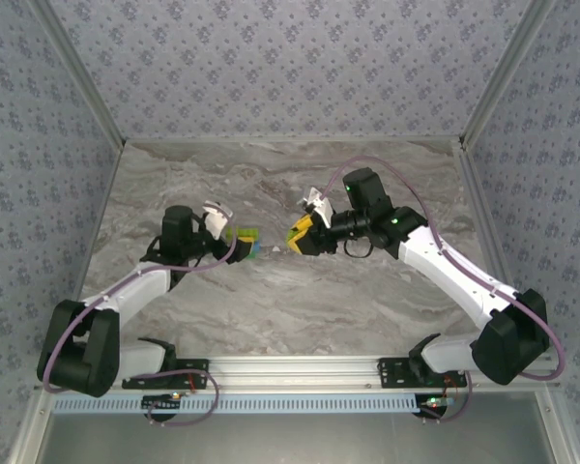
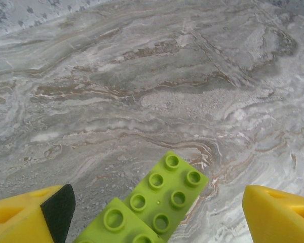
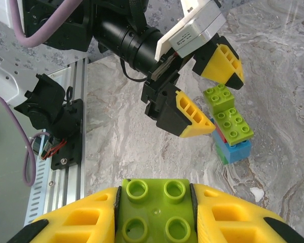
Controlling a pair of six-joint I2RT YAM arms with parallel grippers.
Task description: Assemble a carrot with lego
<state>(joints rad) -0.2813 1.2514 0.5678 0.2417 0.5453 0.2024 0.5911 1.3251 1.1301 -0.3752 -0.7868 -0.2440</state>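
The partly built carrot [image 3: 232, 136] stands on the marble table [image 1: 271, 290] as a stack: two lime-green bricks [image 2: 162, 197] on top, then red, blue and a sliver of dark green below. My left gripper [image 1: 234, 232] is open, and its yellow fingers [image 3: 192, 115] stand wide apart on either side of the stack's top without touching it. My right gripper [image 3: 154, 202] is shut on a lime-green four-stud brick [image 3: 154, 210], studs facing the camera. It holds the brick above the table a short way right of the stack [image 1: 245, 240]. In the top view the right gripper [image 1: 298, 235] faces the left one.
Patterned walls enclose the table on the left, back and right. An aluminium rail [image 1: 290, 372] with the arm bases runs along the near edge. The left arm's black wrist and cable [image 3: 126, 35] hang close above the stack.
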